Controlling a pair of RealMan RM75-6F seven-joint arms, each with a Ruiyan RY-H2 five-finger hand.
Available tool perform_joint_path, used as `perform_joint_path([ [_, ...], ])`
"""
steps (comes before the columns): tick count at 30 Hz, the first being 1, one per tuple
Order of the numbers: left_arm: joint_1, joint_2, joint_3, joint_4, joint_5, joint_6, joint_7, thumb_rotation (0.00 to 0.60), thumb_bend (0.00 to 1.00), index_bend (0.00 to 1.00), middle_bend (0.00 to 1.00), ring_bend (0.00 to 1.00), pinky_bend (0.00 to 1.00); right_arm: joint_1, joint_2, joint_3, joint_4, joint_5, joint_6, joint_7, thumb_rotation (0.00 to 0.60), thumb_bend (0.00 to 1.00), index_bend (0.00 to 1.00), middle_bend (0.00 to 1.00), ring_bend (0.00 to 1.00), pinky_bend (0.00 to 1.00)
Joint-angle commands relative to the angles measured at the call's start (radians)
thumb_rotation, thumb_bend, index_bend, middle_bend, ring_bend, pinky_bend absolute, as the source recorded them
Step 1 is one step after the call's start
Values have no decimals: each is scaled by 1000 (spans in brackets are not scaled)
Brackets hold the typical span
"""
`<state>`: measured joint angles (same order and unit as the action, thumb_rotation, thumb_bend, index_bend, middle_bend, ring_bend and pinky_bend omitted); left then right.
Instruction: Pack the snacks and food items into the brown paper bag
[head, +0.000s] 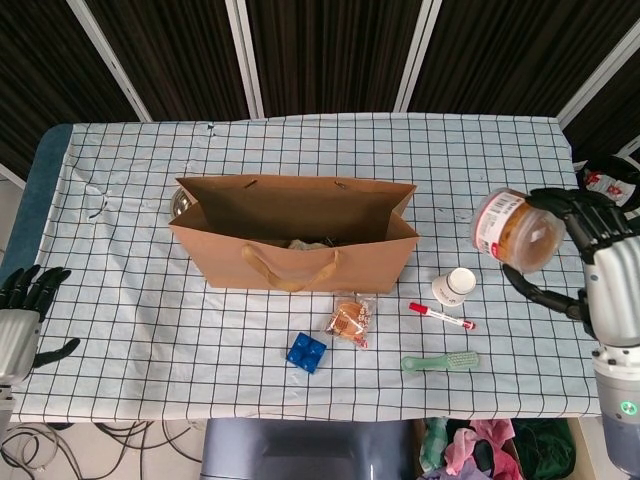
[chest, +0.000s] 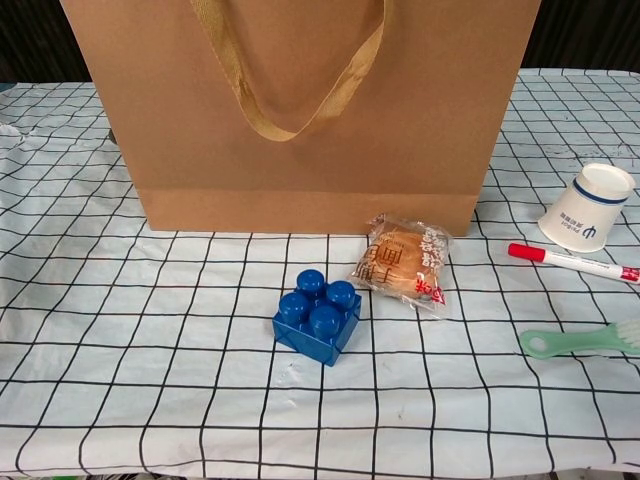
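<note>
A table (head: 520, 140) under a white checked cloth is seen from above. A brown paper bag (head: 296, 236) stands upright and open near its middle; in the chest view the bag (chest: 300, 110) fills the upper frame, its handle hanging down the front. Some contents can be made out inside, but not identified.

The right hand (head: 590, 240) is raised at 3 o'clock of the bag, well apart from it. A jar (head: 517, 231) is gripped in it, tilted on its side, with the fingers (head: 560, 205) curled over the top and the thumb held underneath. The left hand (head: 22, 305) is seen at 8 o'clock, at the table's edge, with fingers spread and nothing held.

At 6 o'clock of the bag, near its base, a wrapped bun (head: 350, 321) (chest: 403, 262) lies flat. A blue block (head: 306, 352) (chest: 317, 315) is placed just beside it at 7 o'clock. At 4 o'clock of the bag a paper cup (head: 455, 286) (chest: 589, 206) stands upside down, with a red marker (head: 441, 316) (chest: 572, 262) near it and a green brush (head: 440, 361) (chest: 578, 340) beyond that, toward the near edge.
</note>
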<state>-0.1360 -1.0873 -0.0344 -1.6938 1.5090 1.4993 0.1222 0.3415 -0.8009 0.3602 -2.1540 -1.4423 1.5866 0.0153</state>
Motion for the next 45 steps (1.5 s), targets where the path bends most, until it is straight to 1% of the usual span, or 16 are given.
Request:
perform_joint_path([
  [1,-2,-1,-3,0,-5,-5,3,600,75,132,111,0,23,129,-19,71,-6,104,-136,-36,600,317,432,375,419,231],
  [5,-2,-3,-6,1,-11,-11,8,600,75,132,111,0,23,251,-84,121,45,204,-245,-57,600,317,439,377,420,233],
  [10,-6,-4,-9,3,-20,-24,13,600,75,132,111,0,23,365,-155,146,92,312,-340,-121,600,317,441,377,420,233],
  [12,-7,-3,-12,4,-25,-28,13,600,75,132,111,0,23,399,-177,145,104,349,-376,-138,600,316,441,377,420,233],
  [15,-6,-4,-16,4,-34,-28,18,600,76,132,111,0,23,448,-208,123,129,392,-436,-191,600,316,441,377,420,233],
  [18,-5,-4,-17,3,-35,-27,21,600,76,132,111,0,23,482,-240,110,146,424,-462,-229,600,317,441,377,419,233],
  [20,-4,-3,-16,1,-32,-27,19,600,76,132,111,0,23,515,-270,100,174,449,-487,-255,600,316,440,361,409,233],
  [22,-4,-1,-16,1,-30,-27,15,600,76,132,111,0,23,532,-285,96,195,462,-499,-269,600,308,427,320,376,233],
  [24,-4,0,-16,3,-30,-29,14,600,76,132,111,0,23,541,-290,92,207,471,-507,-278,600,285,355,253,318,232],
  [27,-5,0,-18,3,-32,-31,13,600,76,132,111,0,23,545,-279,88,202,493,-525,-279,600,224,216,106,192,226],
  [28,-5,0,-19,3,-34,-32,13,600,76,132,111,0,23,545,-273,90,197,503,-531,-274,600,199,192,59,153,223],
  [30,-6,-2,-20,4,-38,-36,16,600,76,132,111,0,23,544,-260,93,186,516,-540,-263,600,164,171,17,122,219],
  [34,-7,-1,-19,1,-42,-42,23,600,76,132,111,0,23,539,-240,94,172,518,-545,-252,600,121,126,0,109,217],
  [41,-2,-4,-23,-4,-46,-32,29,600,76,132,110,0,23,517,-209,102,150,498,-526,-214,600,116,85,0,107,217],
  [43,-2,-5,-24,-4,-47,-31,32,600,76,132,111,0,23,497,-191,110,134,482,-493,-208,600,116,74,0,107,217],
  [45,-2,-6,-25,-4,-50,-33,36,600,76,132,110,0,23,447,-151,115,90,440,-417,-208,600,116,68,0,108,216],
])
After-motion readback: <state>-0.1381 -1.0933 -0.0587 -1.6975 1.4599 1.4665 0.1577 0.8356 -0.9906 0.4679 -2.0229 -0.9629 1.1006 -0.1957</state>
